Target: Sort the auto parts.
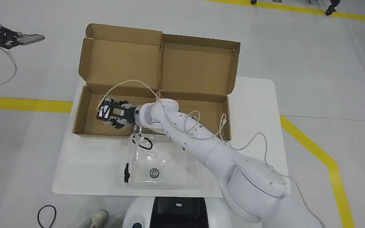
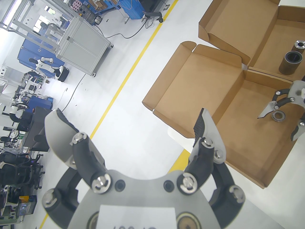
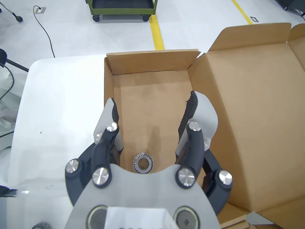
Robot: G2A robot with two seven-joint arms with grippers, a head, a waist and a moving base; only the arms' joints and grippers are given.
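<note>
A small steel bearing lies on the floor of the cardboard box's left compartment. My right gripper hangs part open well above it, tilted up; nothing is held. From the left wrist view, the same bearing sits under the right gripper. Two dark metal sleeves stand upright in the other compartment. My left gripper is open and empty, out over the floor beyond the table's left side.
The box has both lids folded back at the far side of the white table. A clear tray at the front holds another bearing and a small black part. A white cable loops over the arm.
</note>
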